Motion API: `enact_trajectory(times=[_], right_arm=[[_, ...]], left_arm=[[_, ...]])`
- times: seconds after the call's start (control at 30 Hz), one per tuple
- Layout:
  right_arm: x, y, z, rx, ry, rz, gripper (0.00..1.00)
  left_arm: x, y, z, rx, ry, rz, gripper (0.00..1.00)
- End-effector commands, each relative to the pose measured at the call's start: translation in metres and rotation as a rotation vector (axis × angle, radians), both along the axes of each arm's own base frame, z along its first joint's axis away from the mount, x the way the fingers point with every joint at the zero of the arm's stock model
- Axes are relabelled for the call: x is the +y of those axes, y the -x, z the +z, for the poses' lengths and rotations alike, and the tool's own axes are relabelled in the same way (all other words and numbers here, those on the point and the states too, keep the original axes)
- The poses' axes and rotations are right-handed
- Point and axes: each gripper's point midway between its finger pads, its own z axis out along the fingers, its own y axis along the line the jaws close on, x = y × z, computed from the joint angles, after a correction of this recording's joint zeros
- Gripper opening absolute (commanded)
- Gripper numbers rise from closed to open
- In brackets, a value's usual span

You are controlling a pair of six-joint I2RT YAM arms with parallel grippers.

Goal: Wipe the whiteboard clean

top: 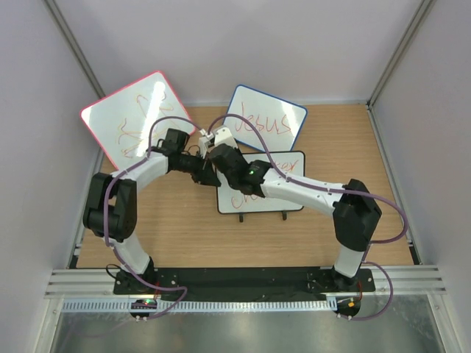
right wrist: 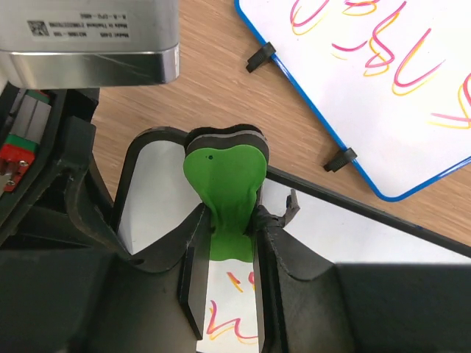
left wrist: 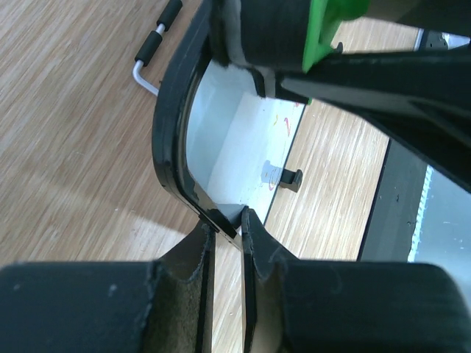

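The black-framed whiteboard (top: 254,202) lies on the wooden table with red and yellow scribbles on it. My left gripper (top: 209,177) is shut on its left edge; in the left wrist view its fingertips (left wrist: 227,220) pinch the black frame (left wrist: 165,140). My right gripper (top: 215,163) is shut on a green eraser (right wrist: 224,173), which is held above the board near its upper left corner. Scribbles (right wrist: 234,316) show between the right gripper's fingers (right wrist: 193,250). The green eraser also shows in the left wrist view (left wrist: 324,29).
A pink-red-framed board (top: 140,118) leans at the back left. A blue-framed board reading "Jesus" (top: 265,121) lies at the back, right beside the right gripper (right wrist: 383,73). A small metal foot with black ends (left wrist: 151,51) lies on the wood.
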Motion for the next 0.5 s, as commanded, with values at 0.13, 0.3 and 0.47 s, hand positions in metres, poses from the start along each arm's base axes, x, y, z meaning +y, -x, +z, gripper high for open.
enact_trajectory(times=[0.13,0.3,0.47], right_arm=[[-0.022,-0.006,-0.016,-0.001,0.042,-0.058,0.01],[-0.055,0.032,-0.074,0.105,0.066,-0.097,0.01],[-0.071,0.066,-0.104,0.158,0.055,-0.131,0.01]], left_arm=[[0.004,-0.014,0.006,-0.177,-0.065,-0.026,0.0],[0.004,-0.014,0.007,-0.18,-0.064,-0.026,0.0],[0.004,-0.014,0.006,-0.18,-0.066,-0.028,0.0]])
